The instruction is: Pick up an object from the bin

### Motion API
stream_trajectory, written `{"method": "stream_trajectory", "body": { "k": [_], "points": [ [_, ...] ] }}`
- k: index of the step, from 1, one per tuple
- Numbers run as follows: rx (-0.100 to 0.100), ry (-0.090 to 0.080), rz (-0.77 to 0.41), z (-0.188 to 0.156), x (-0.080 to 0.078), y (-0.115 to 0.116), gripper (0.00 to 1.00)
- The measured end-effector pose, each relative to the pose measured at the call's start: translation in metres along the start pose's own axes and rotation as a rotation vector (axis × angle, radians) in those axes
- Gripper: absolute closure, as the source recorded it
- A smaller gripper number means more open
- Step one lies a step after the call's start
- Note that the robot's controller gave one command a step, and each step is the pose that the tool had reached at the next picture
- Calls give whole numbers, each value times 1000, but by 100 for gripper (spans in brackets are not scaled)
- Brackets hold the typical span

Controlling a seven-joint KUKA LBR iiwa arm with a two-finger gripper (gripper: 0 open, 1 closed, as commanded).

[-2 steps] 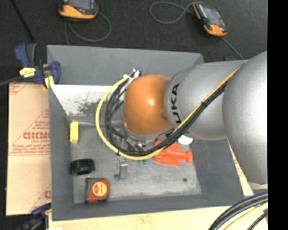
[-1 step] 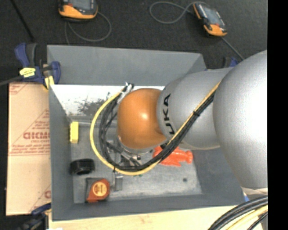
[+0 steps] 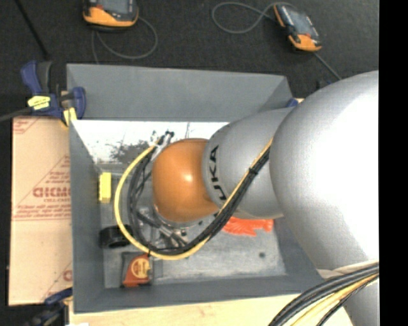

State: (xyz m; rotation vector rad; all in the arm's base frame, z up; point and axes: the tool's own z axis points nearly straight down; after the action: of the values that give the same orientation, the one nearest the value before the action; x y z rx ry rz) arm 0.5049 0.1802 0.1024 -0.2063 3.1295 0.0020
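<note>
Grey bin (image 3: 86,255), orange wrist cover (image 3: 182,181) near black obj (image 3: 111,237), can't tell if jaws open

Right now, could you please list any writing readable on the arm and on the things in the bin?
"UKA": on the silver arm, beside its orange cover.
Orange-and-black thing, lower left of the bin: label too blurred to read.
Yellow block: none.

Robotics lab, bin-picking test cell.
A big silver industrial robot arm (image 3: 319,159) lettered KUKA, looped with cables, leans over a grey sheet-metal bin (image 3: 178,89). An orange-and-black corded handheld unit (image 3: 109,11) and a second such unit (image 3: 296,25) lie on dark matting (image 3: 191,38).
</note>
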Motion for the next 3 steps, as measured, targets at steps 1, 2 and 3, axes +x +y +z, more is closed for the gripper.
{"method": "stream_trajectory", "body": {
  "k": [1, 2, 3],
  "points": [
    [1, 6, 117, 22, -3, 13, 0],
    [5, -10, -109, 25, -17, 34, 100],
    [5, -9, -108, 25, -17, 34, 100]
  ]
}}
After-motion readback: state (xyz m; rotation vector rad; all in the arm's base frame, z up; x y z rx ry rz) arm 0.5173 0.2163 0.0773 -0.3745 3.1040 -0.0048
